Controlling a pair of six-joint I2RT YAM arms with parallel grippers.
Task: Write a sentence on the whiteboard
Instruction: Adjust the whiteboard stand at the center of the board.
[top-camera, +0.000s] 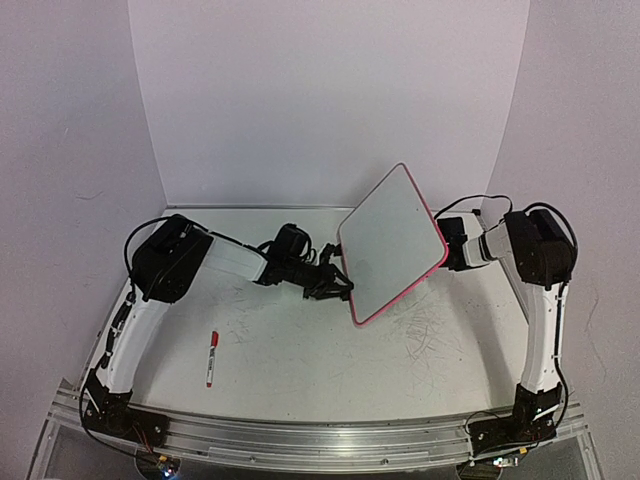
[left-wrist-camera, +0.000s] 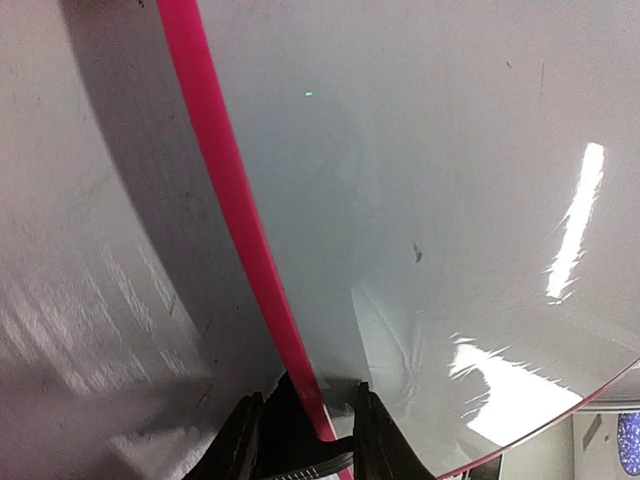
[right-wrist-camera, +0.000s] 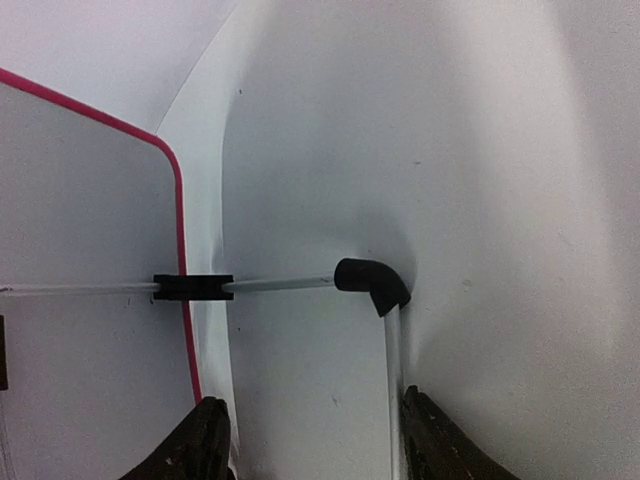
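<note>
Okay: board flanked on both sides, face blank

Whiteboard (top-camera: 392, 240) sits right of centre, tipped up on one corner between my two arms. I can't tell if that low corner rests on the surface (top-camera: 300, 380) or hangs clear.

Left jaws: apart, astride the pink rim (left-wrist-camera: 225, 180) at the lower-left edge, with the black clip on it filling the space between them, so it is pinched.

Right jaws: wide apart behind the right edge, with the board's edge by one finger and the wire stand leg (right-wrist-camera: 394, 350) by the other. No grip that I can see.

My read: the step is securing the board before any writing. To do it well I'd keep the left jaws pinched on that clip and stay off the glossy face. The right side should take the board edge, not the thin wire, which looks likely to flex.

Count:
- one whiteboard
- one marker (top-camera: 212, 357), lying well left of it
- more than one black clip (right-wrist-camera: 193, 287)
- one black elbow foot (right-wrist-camera: 372, 282)
- two arms
- zero lines of the sentence
</note>
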